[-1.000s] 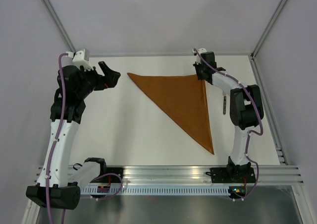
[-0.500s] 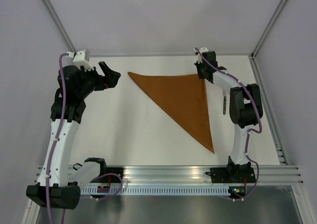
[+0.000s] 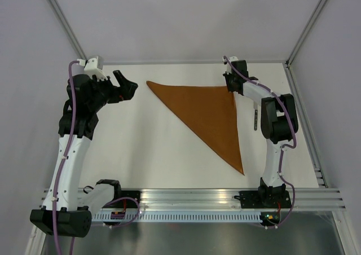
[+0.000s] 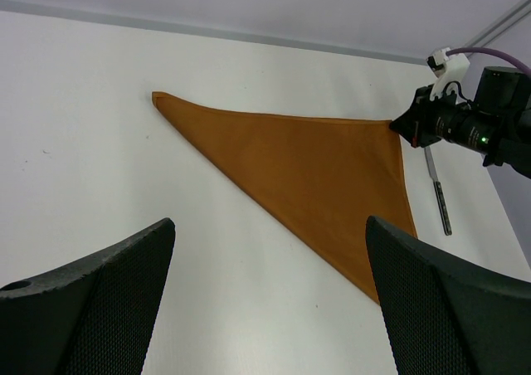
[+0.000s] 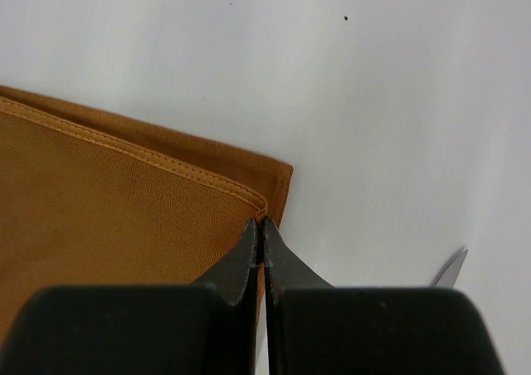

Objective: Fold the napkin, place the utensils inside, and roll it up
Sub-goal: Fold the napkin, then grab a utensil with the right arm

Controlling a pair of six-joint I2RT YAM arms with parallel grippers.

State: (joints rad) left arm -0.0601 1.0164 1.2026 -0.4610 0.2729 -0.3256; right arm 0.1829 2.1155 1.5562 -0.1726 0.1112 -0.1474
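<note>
Over the left of the white table (image 3: 146, 142), the left gripper (image 3: 125, 83) is hovering, jaws spread wide, empty. Midway, the rust-orange cloth napkin (image 3: 211, 114) is lying folded into a triangle, so the folding step seems to be ending. The right gripper (image 5: 263, 222) is touching its far right corner, clamped closed; a pinch is unclear. Just right, the slim silver knife (image 3: 255, 119) is awaiting pickup next.

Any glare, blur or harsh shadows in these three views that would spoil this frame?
Top external: soft, even light, napkin sharp, a bright sheen on the metal rail. Left wrist: napkin crisp, the left gripper dark and slightly soft up close. Right wrist: very close, napkin hem sharp, knife tip blurred at the right edge.
</note>
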